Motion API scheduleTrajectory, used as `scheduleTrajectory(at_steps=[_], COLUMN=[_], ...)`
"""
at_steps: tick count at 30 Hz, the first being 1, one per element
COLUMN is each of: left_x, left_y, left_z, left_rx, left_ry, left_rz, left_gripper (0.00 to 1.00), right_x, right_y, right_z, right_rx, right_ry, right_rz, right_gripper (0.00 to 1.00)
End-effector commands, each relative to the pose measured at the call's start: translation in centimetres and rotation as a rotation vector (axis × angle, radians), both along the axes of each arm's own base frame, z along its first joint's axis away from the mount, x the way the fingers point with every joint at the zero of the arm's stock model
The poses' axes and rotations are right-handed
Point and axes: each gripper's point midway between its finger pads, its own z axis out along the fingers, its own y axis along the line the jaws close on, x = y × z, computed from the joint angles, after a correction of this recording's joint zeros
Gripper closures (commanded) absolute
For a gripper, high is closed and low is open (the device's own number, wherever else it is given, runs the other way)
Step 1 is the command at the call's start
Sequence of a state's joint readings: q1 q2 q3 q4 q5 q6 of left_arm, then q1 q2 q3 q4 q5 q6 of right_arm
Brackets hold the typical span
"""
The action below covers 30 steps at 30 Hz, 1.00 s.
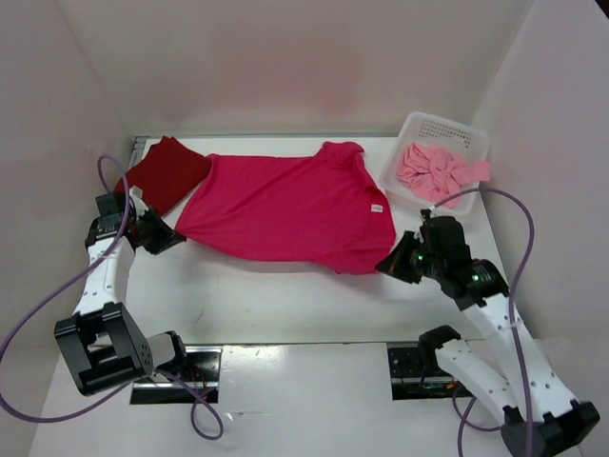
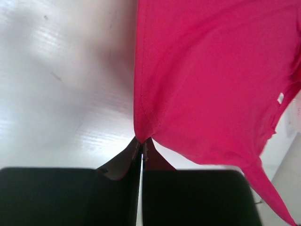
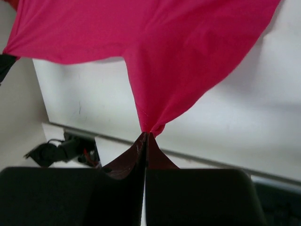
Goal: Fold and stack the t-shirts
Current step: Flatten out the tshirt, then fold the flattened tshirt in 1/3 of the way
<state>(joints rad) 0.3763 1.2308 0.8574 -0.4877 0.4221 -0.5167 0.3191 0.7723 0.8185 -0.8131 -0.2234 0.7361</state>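
The crimson-pink t-shirt (image 1: 285,205) is spread over the middle of the table (image 1: 285,305), its long axis lying left to right. Which end carries the collar cannot be told. Its near-left corner is clamped in the closed left gripper (image 2: 141,143), and its near-right corner in the closed right gripper (image 3: 146,137). The dark red t-shirt (image 1: 162,173) is seen at the far left, and the salmon t-shirt (image 1: 433,171) is bunched in the basket (image 1: 447,124).

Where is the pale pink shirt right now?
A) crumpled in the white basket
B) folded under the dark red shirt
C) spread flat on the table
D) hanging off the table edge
A: the pale pink shirt lies bunched inside the white basket; the crimson shirt is spread out.
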Motion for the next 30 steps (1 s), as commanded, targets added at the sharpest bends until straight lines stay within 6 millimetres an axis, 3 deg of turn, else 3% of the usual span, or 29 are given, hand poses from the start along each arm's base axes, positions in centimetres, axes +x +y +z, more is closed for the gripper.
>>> scheduleTrajectory(at_steps=[1,5,9,11,13,14,16,17,19,20,22,25,30], left_x=[-1.5,-2.7,-3.2,-1.9,-0.6,0.7,1.8,2.7,3.6,4.6,5.3,7.1,9.3], left_y=[0.3,-0.1,0.5,0.8,0.8,1.2,1.7,1.7,2.2,2.5,2.4,2.1,1.4], left_z=[2.0,2.0,1.6,0.3,-0.1,-0.5,-1.0,-1.5,-2.1,-2.4,-2.9,-3.7,-4.8], left_rx=[0.073,0.091,0.153,0.141,0.122,0.118,0.117,0.099,0.102,0.101,0.116,0.128,0.123], left_ry=[-0.001,0.067,0.107,0.128,0.12,0.112,0.113,0.113,0.118,0.121,0.131,0.128,0.144], left_rz=[-0.009,-0.017,0.004,0.01,-0.004,0.006,0.022,0.023,0.038,0.038,0.03,0.019,0.006], left_gripper=[1.0,1.0,1.0,1.0,1.0,1.0,1.0,1.0,1.0,1.0,1.0,1.0,0.98], right_x=[-4.3,-5.3,-4.0,-2.0,1.2,3.1,6.7,8.3,11.4,12.6,14.9,18.0,21.9], right_y=[-0.5,-1.2,-1.3,-1.5,-1.7,-2.3,-2.2,-2.7,-3.6,-3.7,-3.8,-4.0,-4.5], right_z=[0.4,0.9,0.5,-0.4,-0.6,-1.8,-1.2,-2.2,-1.6,-2.8,-2.4,-3.3,-3.9], right_rx=[0.016,0.011,-0.016,-0.074,-0.104,-0.137,-0.113,-0.153,-0.208,-0.238,-0.258,-0.304,-0.349], right_ry=[0.105,0.124,0.126,0.121,0.064,0.084,0.017,0.027,-0.027,0.001,-0.042,-0.046,-0.049], right_rz=[-0.006,-0.044,-0.068,-0.075,-0.095,-0.11,-0.121,-0.136,-0.17,-0.164,-0.157,-0.174,-0.201], right_gripper=[1.0,1.0,1.0,1.0,1.0,1.0,1.0,1.0,1.0,1.0,1.0,1.0,1.0])
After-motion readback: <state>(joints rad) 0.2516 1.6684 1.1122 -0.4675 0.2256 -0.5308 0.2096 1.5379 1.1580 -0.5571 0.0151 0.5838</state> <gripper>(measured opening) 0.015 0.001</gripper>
